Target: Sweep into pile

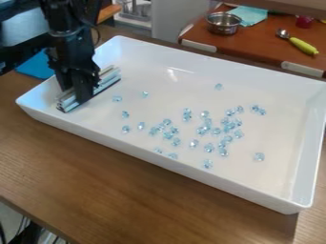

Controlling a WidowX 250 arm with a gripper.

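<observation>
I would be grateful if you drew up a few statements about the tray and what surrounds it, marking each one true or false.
1. The pincer is at the pale bar. True.
2. The blue pieces are all in one tight pile. False: they lie scattered in the white tray.
3. The metal bowl stands inside the tray. False: the bowl is on the reddish table behind.
4. The spoon has a yellow-green handle. True.

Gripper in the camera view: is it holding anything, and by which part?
The gripper holds the silver bar near the middle of its length.
</observation>
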